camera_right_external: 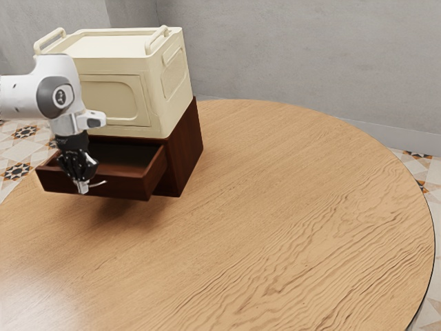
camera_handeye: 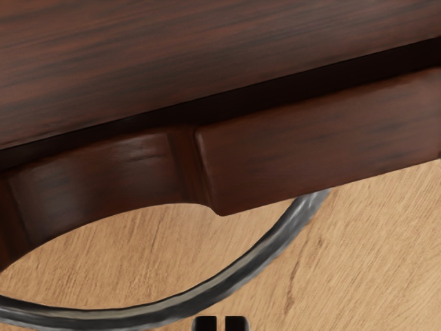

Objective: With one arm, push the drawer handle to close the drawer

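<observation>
Black two-finger gripper (camera_right_external: 83, 187) is closed, empty, by the curved grey metal handle (camera_handeye: 103, 318) fronting the open dark-brown wooden drawer (camera_right_external: 124, 187); off-centre push could slip or jam it.

Close to me, the drawer (camera_handeye: 331, 131) shows dark reddish-brown wood, crossed by a black groove, its edge scooped into a curve. The grey handle (camera_handeye: 258, 258) bows out past that edge; grainy tan tabletop (camera_handeye: 386, 262) shows between them.
</observation>
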